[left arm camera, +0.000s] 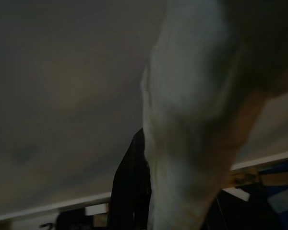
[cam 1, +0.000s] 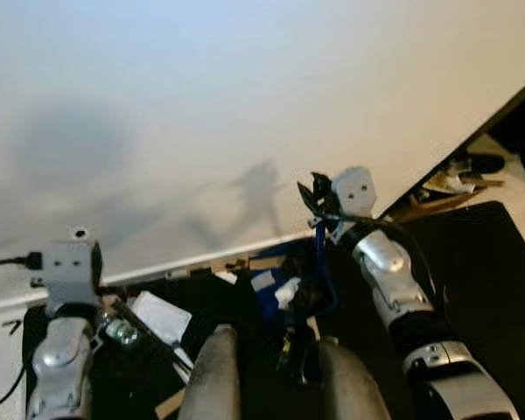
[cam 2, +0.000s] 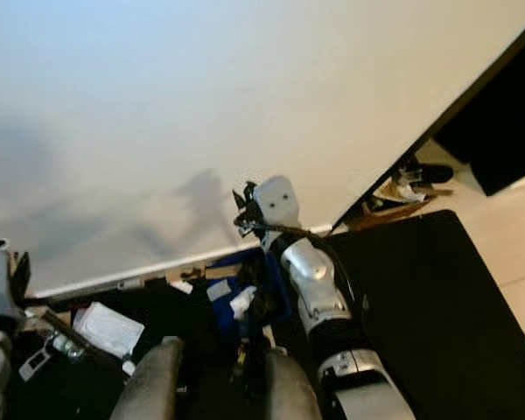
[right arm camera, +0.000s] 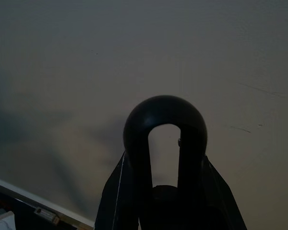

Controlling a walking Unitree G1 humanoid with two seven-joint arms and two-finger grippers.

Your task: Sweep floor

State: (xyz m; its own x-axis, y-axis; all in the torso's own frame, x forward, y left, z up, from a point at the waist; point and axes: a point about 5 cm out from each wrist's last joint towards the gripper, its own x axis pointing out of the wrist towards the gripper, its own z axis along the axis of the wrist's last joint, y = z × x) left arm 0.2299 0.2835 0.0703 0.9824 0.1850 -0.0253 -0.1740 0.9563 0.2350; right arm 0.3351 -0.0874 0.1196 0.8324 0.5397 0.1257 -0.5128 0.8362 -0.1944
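My right gripper (cam 1: 319, 197) is raised in front of the white wall and is shut on the top of a thin blue handle (cam 1: 322, 262). The handle runs down to a blue and white heap (cam 1: 280, 289) at the baseboard. In the right wrist view the handle's black loop end (right arm camera: 164, 112) sticks out between the fingers (right arm camera: 116, 191). My left arm (cam 1: 68, 271) is raised at the lower left. A pale blurred shape (left arm camera: 192, 120) sits close before its wrist camera.
A white wall with a baseboard (cam 1: 157, 269) stands straight ahead. Black bags, a white packet (cam 1: 157, 315) and papers lie along it. A black mat (cam 2: 420, 289) covers the floor on the right. Shoes and clutter (cam 1: 459, 175) lie past the dark wall edge.
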